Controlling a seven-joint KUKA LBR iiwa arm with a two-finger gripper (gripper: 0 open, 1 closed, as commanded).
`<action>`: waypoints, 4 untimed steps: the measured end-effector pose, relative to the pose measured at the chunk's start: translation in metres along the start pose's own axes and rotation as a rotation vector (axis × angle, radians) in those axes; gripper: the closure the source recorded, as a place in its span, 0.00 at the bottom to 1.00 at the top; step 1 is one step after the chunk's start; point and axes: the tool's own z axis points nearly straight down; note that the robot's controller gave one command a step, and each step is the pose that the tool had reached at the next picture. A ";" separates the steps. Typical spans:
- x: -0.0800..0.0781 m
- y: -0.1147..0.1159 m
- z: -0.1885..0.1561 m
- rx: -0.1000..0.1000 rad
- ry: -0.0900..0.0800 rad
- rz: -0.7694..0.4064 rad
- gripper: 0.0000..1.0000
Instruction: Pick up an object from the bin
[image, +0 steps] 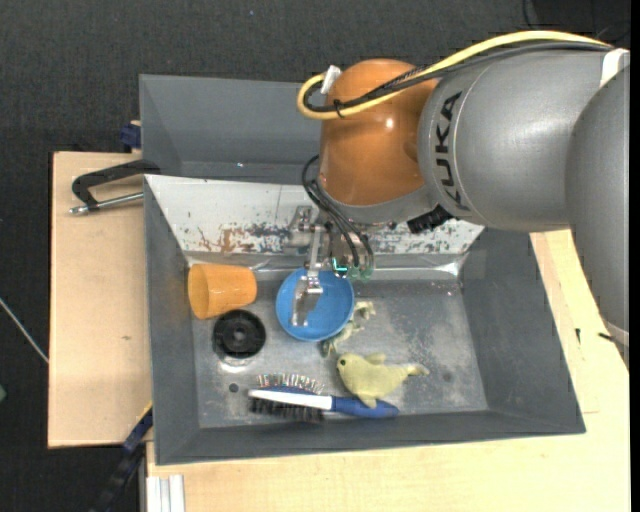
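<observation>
Two parted fingers hang over the blue bowl, one tip inside it.

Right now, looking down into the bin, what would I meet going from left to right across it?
orange cup → blue round dish → pale yellow soft toy

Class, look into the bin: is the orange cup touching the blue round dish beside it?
Apart. The camera view shows a strip of bare grey bin floor between the orange cup and the blue dish.
</observation>
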 end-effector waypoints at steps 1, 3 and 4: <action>-0.004 0.029 0.074 0.000 -0.018 -0.315 0.00; 0.003 0.053 0.099 0.000 -0.018 -0.555 1.00; 0.017 0.048 -0.052 0.002 -0.024 -0.646 1.00</action>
